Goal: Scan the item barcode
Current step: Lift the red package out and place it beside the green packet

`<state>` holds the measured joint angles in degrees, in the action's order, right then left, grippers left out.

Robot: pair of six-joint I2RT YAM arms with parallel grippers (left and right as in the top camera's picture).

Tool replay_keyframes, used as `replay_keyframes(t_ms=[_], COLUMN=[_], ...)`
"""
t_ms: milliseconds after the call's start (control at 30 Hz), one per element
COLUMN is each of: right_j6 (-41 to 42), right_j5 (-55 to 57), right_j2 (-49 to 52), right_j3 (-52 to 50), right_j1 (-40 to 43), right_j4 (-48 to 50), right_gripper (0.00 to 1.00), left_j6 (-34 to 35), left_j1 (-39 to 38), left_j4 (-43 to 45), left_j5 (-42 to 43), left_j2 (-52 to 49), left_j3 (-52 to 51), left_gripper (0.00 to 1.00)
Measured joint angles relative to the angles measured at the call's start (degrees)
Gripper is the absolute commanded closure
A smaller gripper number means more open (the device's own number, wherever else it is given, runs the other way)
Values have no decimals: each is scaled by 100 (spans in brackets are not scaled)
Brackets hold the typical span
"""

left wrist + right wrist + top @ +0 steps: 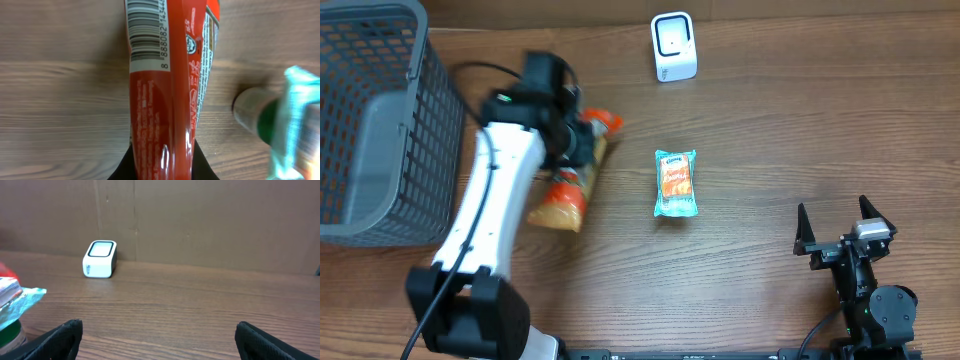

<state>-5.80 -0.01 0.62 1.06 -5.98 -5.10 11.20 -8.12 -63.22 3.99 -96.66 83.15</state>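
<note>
Mostly glossy red snack bag (160,125); black-on-white barcode (145,27) near one end.

a brown wood-grain table (200,295) spreads beneath and ahead of the right claw (159,327). past its far edge, facing the claw, stands a plain brown board wall (210,220) with vertical seams ahead-left. the light is soft, even.

**Overhead: table layout**

Grey mesh basket (432,105) stands at far left. Left gripper (578,140) sits over the orange snack bag (560,205), beside the basket. Teal packet (676,183) lies at centre, apart. White scanner (673,47) stands on the far side. Right gripper (833,222) is at near right, jaws spread.
</note>
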Motion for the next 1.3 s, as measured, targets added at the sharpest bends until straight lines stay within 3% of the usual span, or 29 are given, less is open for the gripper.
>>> replay_keyframes(t_ms=[367, 600, 833, 967, 1033, 1300], right_j6=[2, 0, -2, -2, 0, 0], right_j5=[0, 2, 2, 0, 0, 2], right_j2=[0, 0, 0, 0, 0, 0], right_j3=[0, 0, 0, 0, 0, 0], right_j1=[0, 0, 0, 0, -2, 0], right_j4=[-4, -4, -4, -4, -9, -4], right_gripper=[0, 0, 0, 0, 0, 0], left_j6=[649, 715, 791, 809, 804, 691], left_j1=[-485, -520, -520, -520, -520, -520], left_j4=[2524, 2754, 2833, 2824, 2824, 2758], left_j5=[-181, -164, -166, -146, -127, -59], left_j2=[48, 109, 184, 184, 184, 184], left_j3=[-1978, -2627, -2933, -3005, -3027, -3027], left_gripper=[94, 88, 64, 42, 21, 13])
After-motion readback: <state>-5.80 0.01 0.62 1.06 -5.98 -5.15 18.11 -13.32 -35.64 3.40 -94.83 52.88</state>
